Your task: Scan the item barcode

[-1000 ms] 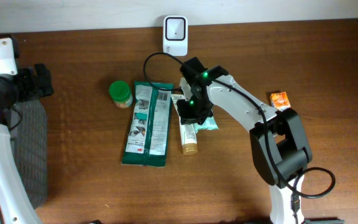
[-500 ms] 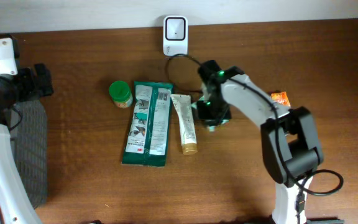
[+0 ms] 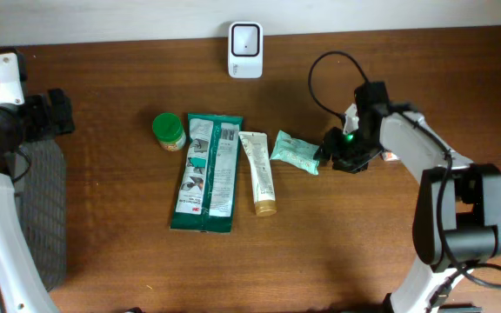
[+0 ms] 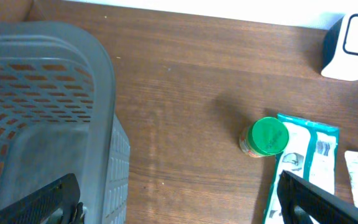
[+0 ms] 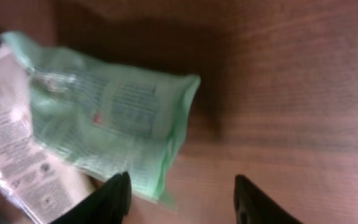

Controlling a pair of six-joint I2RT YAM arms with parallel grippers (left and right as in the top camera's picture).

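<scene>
A: Status? Big stuff first.
B: Grey basket (image 3: 42, 209) at left edge, beside left gripper (image 3: 59, 113), jaws wide, empty. Mid-table in a row: teal pouch (image 3: 207, 172), tube (image 3: 258, 172), small green packet (image 3: 296, 153).
A: Other arm?
B: Right gripper (image 3: 342, 156) sits just right of packet, jaws apart, holding nothing.
A: Progress?
B: Scanner (image 3: 245, 38) at far edge, nothing in front. Imo no scan underway; pickup + showing barcode left.

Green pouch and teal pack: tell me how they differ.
The teal pack is far bigger than the green pouch. The pack is dark teal with a white panel; the pouch is pale mint. The pack lies left of the tube, the pouch right. Both lie flat.
</scene>
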